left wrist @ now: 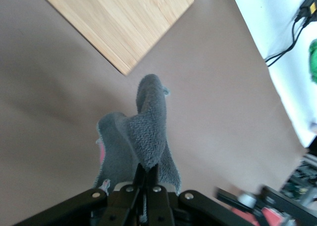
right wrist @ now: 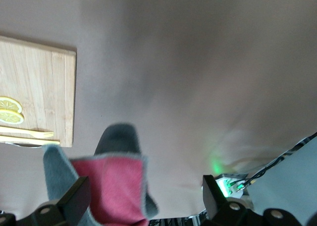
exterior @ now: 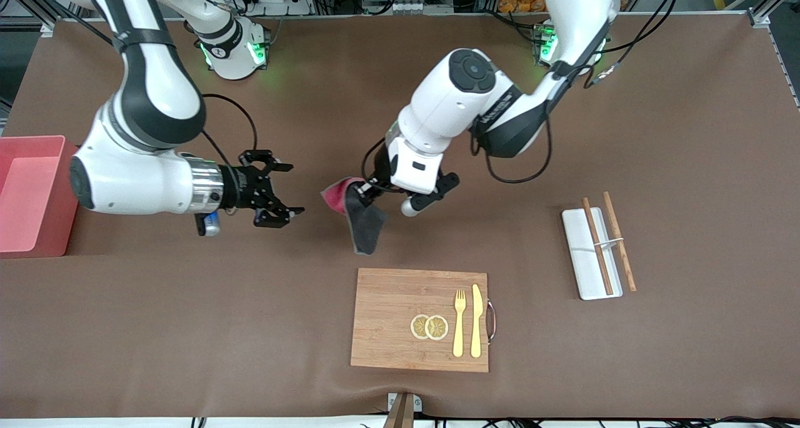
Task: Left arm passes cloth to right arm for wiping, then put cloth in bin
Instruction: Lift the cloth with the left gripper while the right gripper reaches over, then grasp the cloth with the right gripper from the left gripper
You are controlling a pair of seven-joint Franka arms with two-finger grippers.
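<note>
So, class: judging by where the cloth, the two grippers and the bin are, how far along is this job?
Done: the left gripper has the cloth lifted, shut on it. In hand: the handover, with the open right gripper beside the cloth, not yet on it. Left: the wiping, then dropping the cloth into the pink bin.
</note>
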